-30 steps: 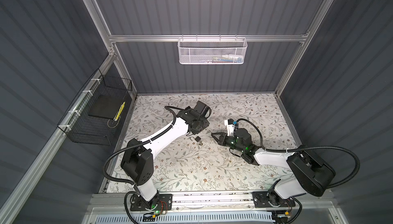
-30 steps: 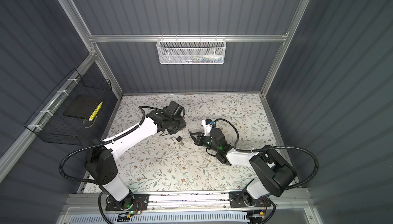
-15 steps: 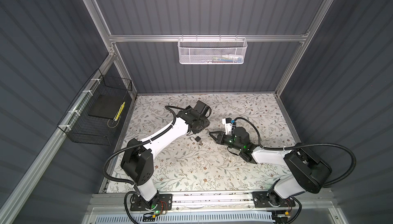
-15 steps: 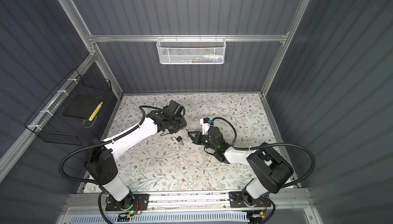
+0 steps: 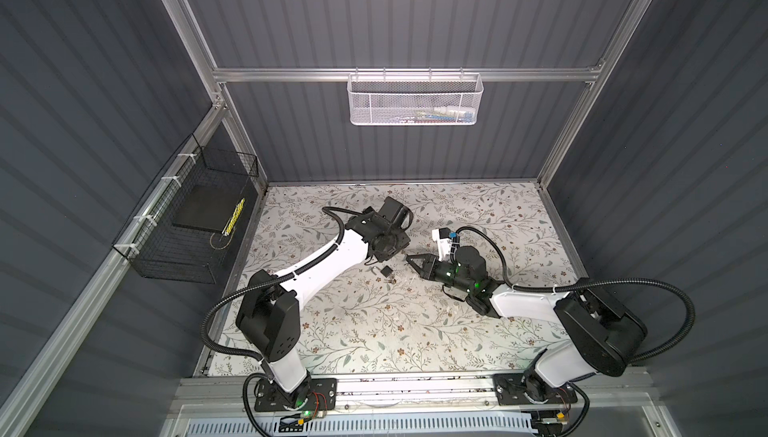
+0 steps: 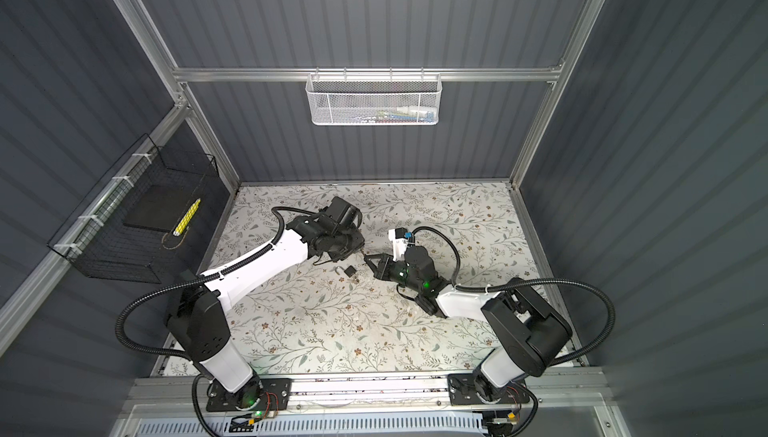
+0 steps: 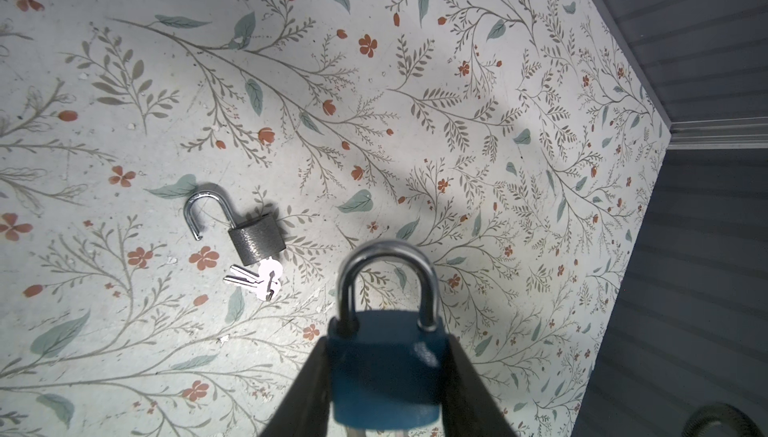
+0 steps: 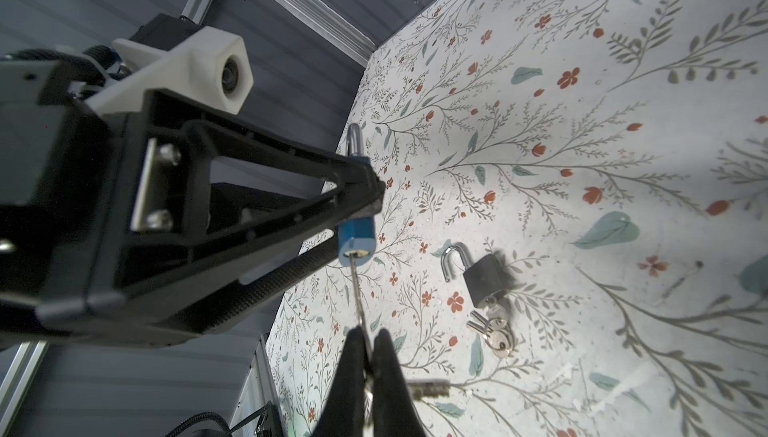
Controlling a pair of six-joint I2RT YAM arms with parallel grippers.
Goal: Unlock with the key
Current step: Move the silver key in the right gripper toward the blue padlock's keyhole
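In the right wrist view, the blue padlock [image 8: 356,236] is clamped between the left gripper [image 8: 353,221] fingers; the key [image 8: 357,293], at its keyhole, is pinched by the fully closed right gripper [image 8: 369,337].

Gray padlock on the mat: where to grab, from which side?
Probably take the gray padlock by its body, from above, pinching its two narrow sides: it lies flat, the open shackle sticks out one end and the keys the other.

White link shells are joined by black housings on the left arm [image 5: 328,262] and right arm [image 5: 525,306] — corrugated black cables [image 5: 688,314] are looped alongside. Silver screws [image 8: 167,155] are set in the black, trussed left pincer [image 8: 355,219].
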